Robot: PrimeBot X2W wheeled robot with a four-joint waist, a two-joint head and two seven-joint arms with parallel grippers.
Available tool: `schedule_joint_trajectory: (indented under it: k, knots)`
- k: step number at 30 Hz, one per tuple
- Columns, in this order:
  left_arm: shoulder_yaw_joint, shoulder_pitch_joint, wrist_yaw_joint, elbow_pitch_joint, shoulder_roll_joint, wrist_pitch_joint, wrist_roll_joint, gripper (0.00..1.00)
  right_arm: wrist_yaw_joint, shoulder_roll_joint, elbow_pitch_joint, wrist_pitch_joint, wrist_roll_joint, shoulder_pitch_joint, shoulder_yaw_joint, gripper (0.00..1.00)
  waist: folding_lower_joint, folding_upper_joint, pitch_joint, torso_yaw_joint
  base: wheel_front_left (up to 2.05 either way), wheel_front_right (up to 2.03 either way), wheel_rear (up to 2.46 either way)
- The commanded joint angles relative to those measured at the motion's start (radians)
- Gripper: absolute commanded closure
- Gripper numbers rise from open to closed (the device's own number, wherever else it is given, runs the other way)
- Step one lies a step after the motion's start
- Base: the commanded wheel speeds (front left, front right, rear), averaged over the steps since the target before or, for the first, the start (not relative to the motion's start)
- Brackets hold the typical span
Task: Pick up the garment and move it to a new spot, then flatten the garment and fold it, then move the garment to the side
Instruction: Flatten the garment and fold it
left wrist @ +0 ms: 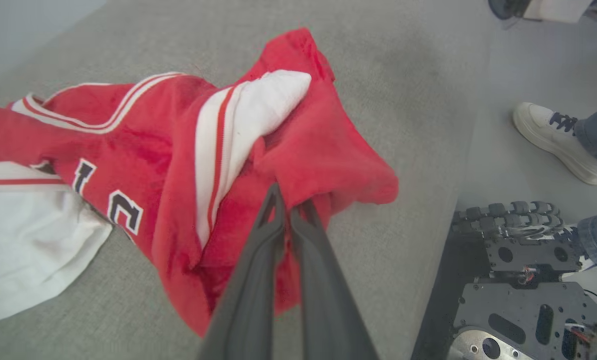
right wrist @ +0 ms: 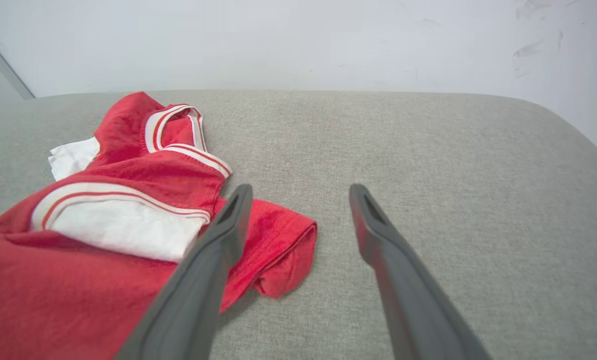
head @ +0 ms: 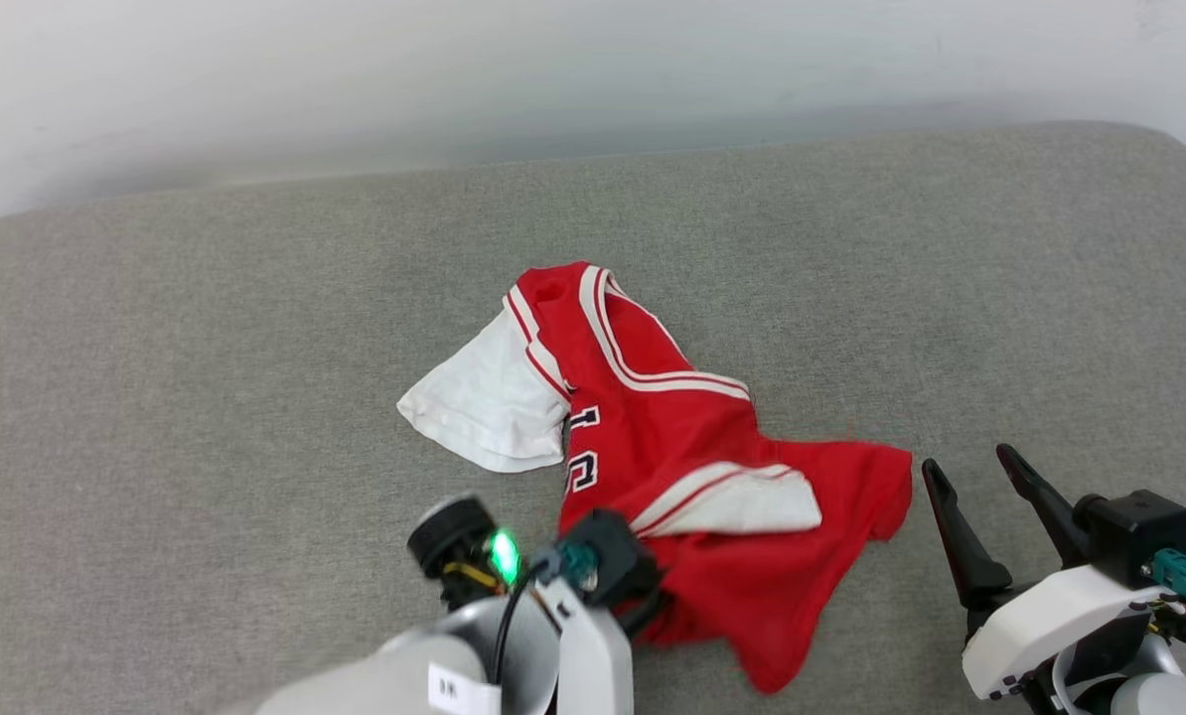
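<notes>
The garment, a red jersey with white sleeves and striped trim, lies crumpled in the middle of the grey cushion. My left gripper is shut on a bunched red fold of the garment near its lower hem. In the head view my left wrist sits at the garment's near edge, and its fingertips are hidden under the fabric. My right gripper stands open just right of the garment, above the cushion. In the right wrist view the right gripper has nothing between its fingers, and the garment lies to their left.
The grey cushion spreads wide on both sides of the garment, with a pale wall behind it. In the left wrist view, past the cushion's edge, stand my dark wheeled base and a person's shoe.
</notes>
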Motion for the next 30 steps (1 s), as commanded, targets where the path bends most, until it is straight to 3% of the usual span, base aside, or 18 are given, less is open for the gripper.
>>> schedule_joint_trajectory:
  k: [1,6,7,8,9,16,22,26,30]
  knots:
    - [-0.003,0.044,-0.015,0.004,0.004,0.022,0.019,1.00,0.000,0.003,0.001,0.002,0.000,0.006,0.001,0.00,0.0000,0.0000,0.000,0.002,0.00,0.00,0.00]
    - [-0.007,0.122,-0.052,0.093,-0.030,0.039,0.069,1.00,0.000,0.006,-0.004,0.006,0.000,0.000,0.002,0.00,0.0000,0.0000,0.006,0.011,0.00,0.00,0.00]
    - [-0.008,0.129,-0.057,0.114,-0.038,0.032,0.081,0.90,0.000,0.005,-0.005,0.006,0.000,0.000,0.003,0.00,0.0000,0.0000,0.007,0.012,0.00,0.00,0.00]
    - [-0.008,0.137,-0.057,0.139,-0.046,0.024,0.096,0.09,0.000,0.003,-0.005,0.006,0.000,0.000,0.002,0.00,0.0000,0.0000,0.007,0.015,0.00,0.00,0.00]
    - [-0.008,0.141,-0.056,0.159,-0.053,0.012,0.109,0.00,0.000,0.001,-0.006,0.008,-0.001,0.000,0.003,0.00,0.0000,0.0000,0.007,0.017,0.00,0.00,0.00]
    - [0.118,0.171,0.014,0.162,-0.076,-0.203,0.075,0.00,0.000,-0.023,-0.037,0.030,0.014,0.000,0.013,0.00,0.0000,0.0000,-0.018,0.059,0.00,0.00,0.00]
    - [0.300,0.205,0.131,0.093,-0.020,-0.417,0.071,0.00,0.000,-0.069,-0.089,0.148,0.050,-0.018,0.038,0.00,0.0000,0.0000,-0.039,0.118,0.00,0.00,0.00]
    - [0.385,0.239,0.163,0.060,0.017,-0.448,0.119,0.00,-0.001,-0.106,-0.111,0.258,0.085,-0.037,0.070,0.00,0.0000,0.0000,-0.039,0.144,0.00,0.00,0.00]
    - [0.599,0.361,0.181,-0.038,-0.016,-0.449,0.210,0.00,-0.001,-0.166,-0.135,0.427,0.130,-0.081,0.100,0.00,0.0000,0.0000,-0.019,0.177,0.00,0.00,0.00]
